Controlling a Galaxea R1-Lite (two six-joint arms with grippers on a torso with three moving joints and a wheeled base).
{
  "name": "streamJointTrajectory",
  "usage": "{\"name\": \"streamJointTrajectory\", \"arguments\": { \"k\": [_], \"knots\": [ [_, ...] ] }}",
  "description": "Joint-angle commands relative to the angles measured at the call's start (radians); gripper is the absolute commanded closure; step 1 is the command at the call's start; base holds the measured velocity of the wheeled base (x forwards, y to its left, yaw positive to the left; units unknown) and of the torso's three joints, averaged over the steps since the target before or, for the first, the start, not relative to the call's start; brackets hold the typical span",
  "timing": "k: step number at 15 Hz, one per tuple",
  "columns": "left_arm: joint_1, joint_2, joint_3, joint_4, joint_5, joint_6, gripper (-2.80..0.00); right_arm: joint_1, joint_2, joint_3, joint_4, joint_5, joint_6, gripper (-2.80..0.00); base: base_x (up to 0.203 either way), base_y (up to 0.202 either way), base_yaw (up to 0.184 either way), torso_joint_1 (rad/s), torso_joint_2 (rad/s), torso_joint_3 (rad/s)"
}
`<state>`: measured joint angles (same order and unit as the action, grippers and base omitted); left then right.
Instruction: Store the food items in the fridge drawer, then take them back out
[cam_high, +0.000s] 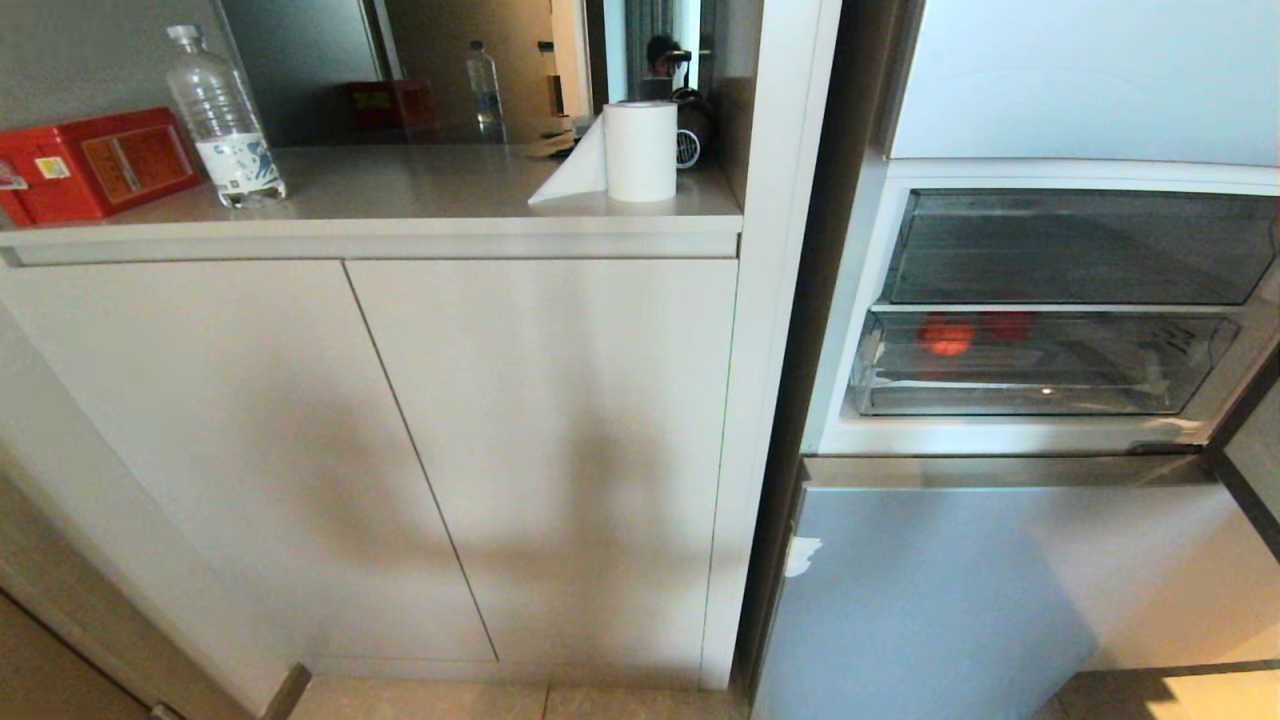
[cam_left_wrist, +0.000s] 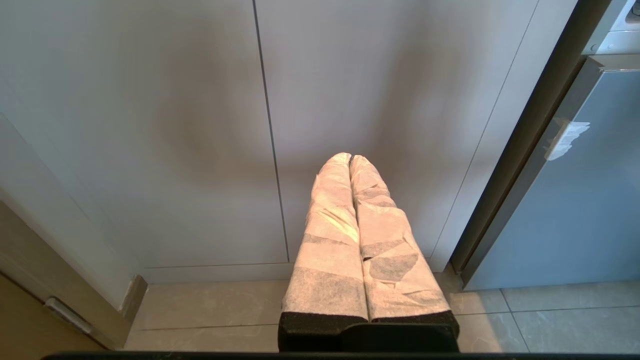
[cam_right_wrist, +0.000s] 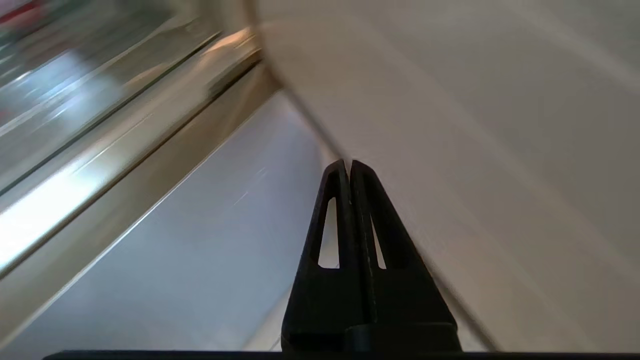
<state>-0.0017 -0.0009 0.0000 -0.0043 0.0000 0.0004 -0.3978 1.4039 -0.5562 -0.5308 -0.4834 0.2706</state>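
Note:
The open fridge shows two clear drawers, one above the other. The lower one is the fridge drawer (cam_high: 1080, 245). Two food items, an orange-red one (cam_high: 947, 335) and a red one (cam_high: 1010, 322), show blurred through clear plastic, behind the shallower lower drawer's front (cam_high: 1040, 385). My right gripper (cam_right_wrist: 348, 162) is shut and empty, beside the fridge's lower door and a white panel. My left gripper (cam_left_wrist: 350, 157), with taped fingers, is shut and empty, parked low before the cabinet doors. Neither arm shows in the head view.
A counter to the left of the fridge holds a red box (cam_high: 95, 165), a water bottle (cam_high: 222, 120) and a paper roll (cam_high: 640, 150). Below it are closed cabinet doors (cam_high: 400, 450). The blue-grey lower fridge door (cam_high: 950, 590) is closed. A person's reflection (cam_high: 662, 55) shows at the back.

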Motion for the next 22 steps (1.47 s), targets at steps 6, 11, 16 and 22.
{"name": "streamJointTrajectory", "arguments": {
  "k": [6,11,16,22],
  "knots": [
    [0.000,0.001,0.002,0.000,0.000,0.000,0.00,-0.164,0.121,-0.009,-0.098,0.054,0.001,0.00,0.000,0.000,0.000,0.000,0.00,0.000],
    [0.000,0.001,0.002,0.000,0.000,0.001,0.00,-0.207,0.127,-0.024,-0.104,0.082,0.001,0.00,0.000,0.000,0.000,0.000,0.00,0.000],
    [0.000,0.001,0.002,0.000,0.000,0.001,0.00,-0.259,0.132,-0.031,-0.104,0.114,0.001,0.00,0.000,0.000,0.000,0.000,0.00,0.000],
    [0.000,0.001,0.002,0.000,0.000,0.000,0.00,-0.265,0.136,-0.033,-0.104,0.135,-0.003,0.00,0.000,0.000,0.000,0.000,0.00,0.000]
  ]
}}
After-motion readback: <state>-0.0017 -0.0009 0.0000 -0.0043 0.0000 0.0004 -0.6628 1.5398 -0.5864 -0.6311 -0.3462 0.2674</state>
